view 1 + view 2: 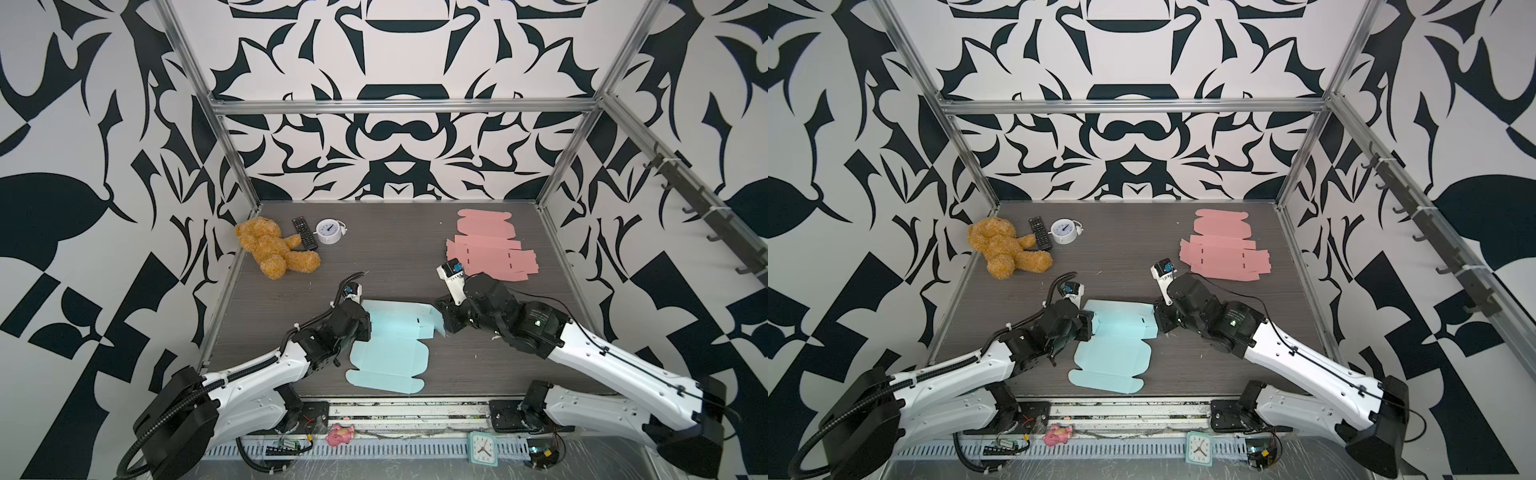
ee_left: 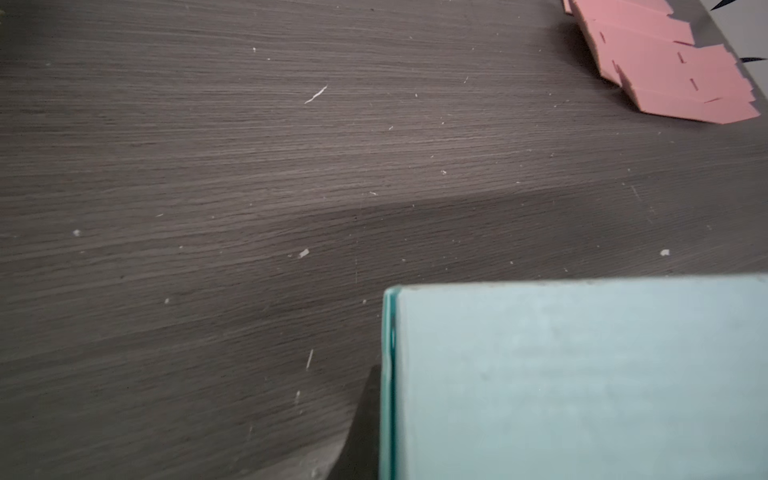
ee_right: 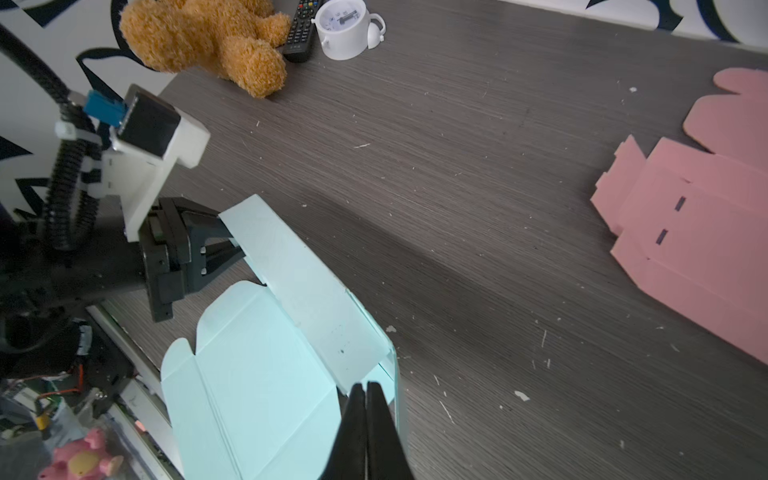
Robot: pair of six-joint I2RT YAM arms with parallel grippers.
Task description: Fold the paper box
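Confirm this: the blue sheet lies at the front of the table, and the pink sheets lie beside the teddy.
Not quite. The pink sheets lie at the far right of the table, apart from the teddy, which sits far left by the remote and clock. Both top views show it. The blue sheet does lie at the front.

Right jaws together, empty, at blue paper box (image 3: pixel 257 374) edge
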